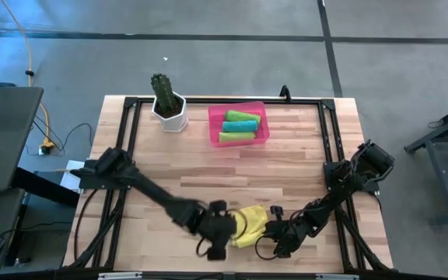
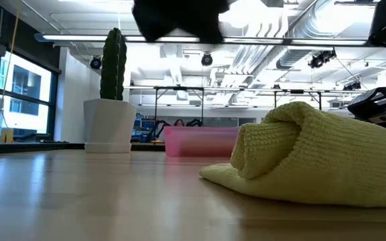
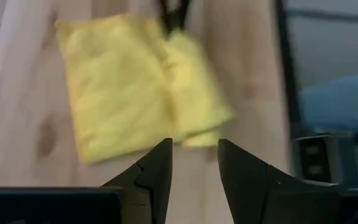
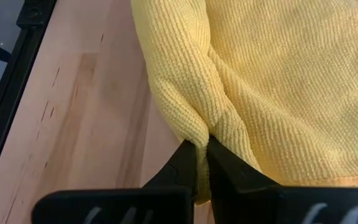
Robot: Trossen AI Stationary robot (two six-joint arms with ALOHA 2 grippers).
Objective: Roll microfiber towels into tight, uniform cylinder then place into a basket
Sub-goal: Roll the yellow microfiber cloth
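The cactus pot is standing at nine o'clock from the pink basket. The right pincer is pinching the yellow towel, lying crumpled at the desk's six o'clock edge; the left pincer is hovering open beside it.

- A green cactus stands upright in a white pot at about eleven o'clock on the wooden tabletop.
- A yellow cable trails across the grey floor at ten o'clock.

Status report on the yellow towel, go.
Right gripper shut on yellow towel. Left gripper open, just short of it. Three rolls in pink basket. Nothing in the way.
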